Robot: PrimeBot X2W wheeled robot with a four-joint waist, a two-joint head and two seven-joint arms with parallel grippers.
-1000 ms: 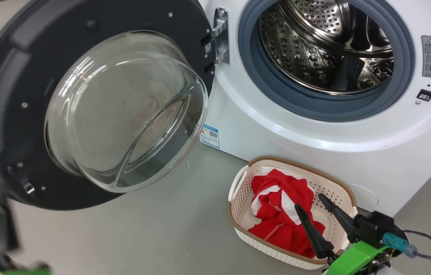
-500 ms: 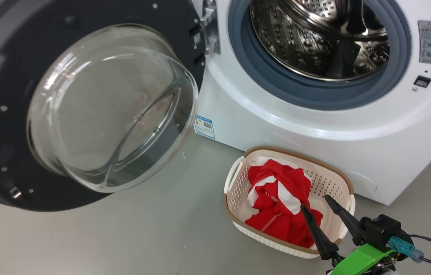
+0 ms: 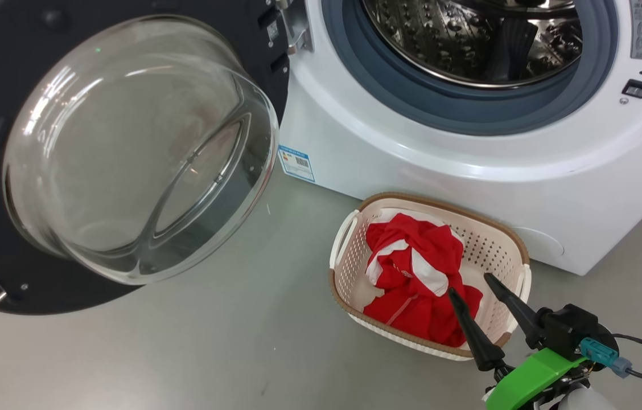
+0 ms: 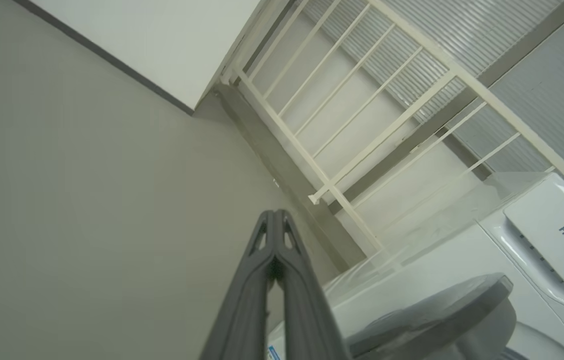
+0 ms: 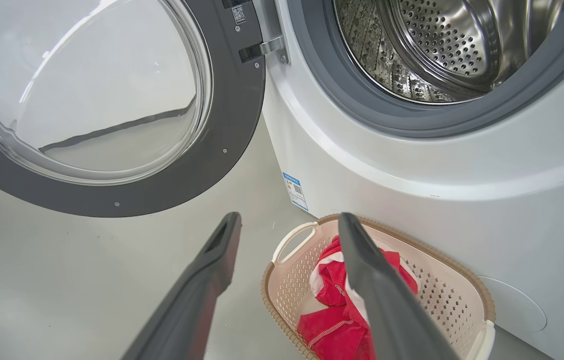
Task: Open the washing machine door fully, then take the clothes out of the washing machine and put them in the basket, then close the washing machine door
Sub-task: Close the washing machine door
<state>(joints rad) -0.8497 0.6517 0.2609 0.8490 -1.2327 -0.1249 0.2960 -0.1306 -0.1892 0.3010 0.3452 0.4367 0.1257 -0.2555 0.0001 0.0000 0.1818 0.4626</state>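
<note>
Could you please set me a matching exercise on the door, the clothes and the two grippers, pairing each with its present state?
1. washing machine door
2. clothes
3. left gripper
4. right gripper

A. shut, holding nothing
B. swung open
C. open, near the basket
D. lying in the basket

Pairs: 1-B, 2-D, 3-A, 4-C

The washing machine door (image 3: 127, 148) stands wide open; red clothes (image 3: 412, 273) lie in the basket (image 3: 494, 250) just beside the washing machine (image 3: 412, 165).
</note>
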